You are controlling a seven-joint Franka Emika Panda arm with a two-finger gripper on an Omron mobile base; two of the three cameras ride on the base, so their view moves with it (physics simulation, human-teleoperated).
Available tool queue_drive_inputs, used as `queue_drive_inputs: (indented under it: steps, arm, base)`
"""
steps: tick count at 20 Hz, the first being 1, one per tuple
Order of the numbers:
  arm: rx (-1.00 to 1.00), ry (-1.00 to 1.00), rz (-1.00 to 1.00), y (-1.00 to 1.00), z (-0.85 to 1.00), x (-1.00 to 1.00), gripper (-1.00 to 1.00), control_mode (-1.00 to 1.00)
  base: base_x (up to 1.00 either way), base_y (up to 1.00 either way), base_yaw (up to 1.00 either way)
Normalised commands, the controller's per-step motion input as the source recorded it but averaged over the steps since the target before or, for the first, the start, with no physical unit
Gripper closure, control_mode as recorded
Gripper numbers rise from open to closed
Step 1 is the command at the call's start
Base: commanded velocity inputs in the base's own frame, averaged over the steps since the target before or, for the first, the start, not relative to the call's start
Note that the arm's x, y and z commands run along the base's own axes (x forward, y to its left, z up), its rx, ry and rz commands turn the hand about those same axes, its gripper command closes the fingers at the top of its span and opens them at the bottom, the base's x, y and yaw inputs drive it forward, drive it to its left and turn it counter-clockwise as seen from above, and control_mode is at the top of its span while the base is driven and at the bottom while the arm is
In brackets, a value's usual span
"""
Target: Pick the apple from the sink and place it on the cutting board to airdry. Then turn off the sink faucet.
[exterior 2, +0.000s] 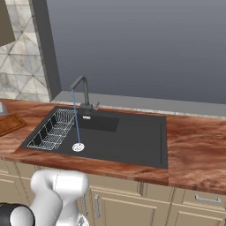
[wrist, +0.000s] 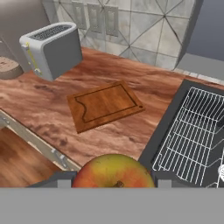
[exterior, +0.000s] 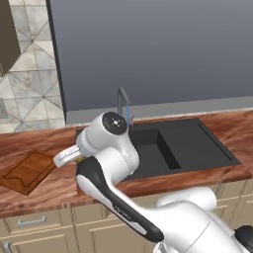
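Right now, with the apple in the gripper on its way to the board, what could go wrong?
The apple is round: released high over the cutting board, it might roll off onto the counter. The sink faucet is running, a thin stream hitting the drain, so water is wasted until the lever is turned.

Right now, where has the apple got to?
In the hand view the apple sits at the bottom centre between the fingers, held above the wood counter, with the cutting board just ahead and the sink's wire rack to its right.
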Motion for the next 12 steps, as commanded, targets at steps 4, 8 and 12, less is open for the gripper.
queue_drive_inputs:
  steps: [4, 8, 12]
  arm:
    - [-0.02, -0.03, 0.0, 0.5, -0.21, 0.25, 1.0, -1.0]
    - [0.0, 0.0, 0.0, 0.41, -0.32, 0.35, 1.0, -1.0]
    - [0.0, 0.0, 0.0, 0.26, -0.27, 0.33, 1.0, -1.0]
  base:
    - [0.0, 0.0, 0.0]
    - [0.0, 0.0, 0.0]
    - [0.0, 0.0, 0.0]
